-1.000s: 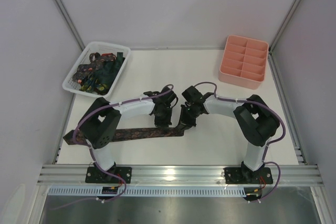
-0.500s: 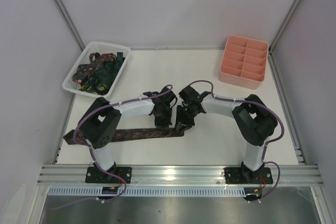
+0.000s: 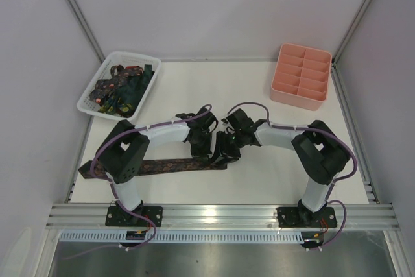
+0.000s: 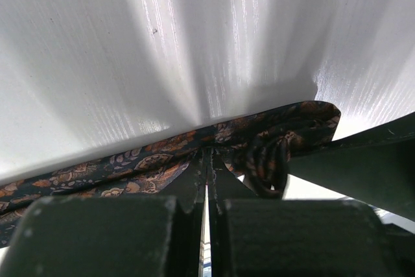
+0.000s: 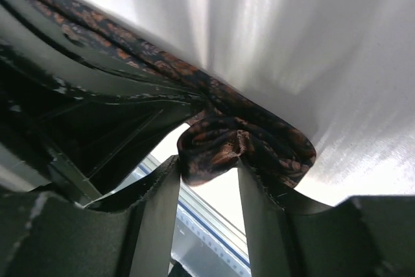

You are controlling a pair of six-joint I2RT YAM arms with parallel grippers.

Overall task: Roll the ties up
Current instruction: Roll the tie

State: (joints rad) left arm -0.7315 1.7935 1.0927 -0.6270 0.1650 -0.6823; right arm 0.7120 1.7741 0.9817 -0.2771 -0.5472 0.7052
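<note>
We count one brown tie (image 3: 168,165) lying flat on the table (image 3: 272,180), nearer the arm bases than the white basket (image 3: 89,105) and running off to its right. The dark ties (image 3: 120,89) heaped inside the basket are too tangled to count. One pink tray (image 3: 295,98) sits far right of the basket. Two grippers meet at the brown tie's right end. The left gripper (image 4: 207,160) is pinched nearly closed on the tie's edge, and the right gripper (image 5: 207,163) is opening with the rolled-up end between its fingers.
</note>
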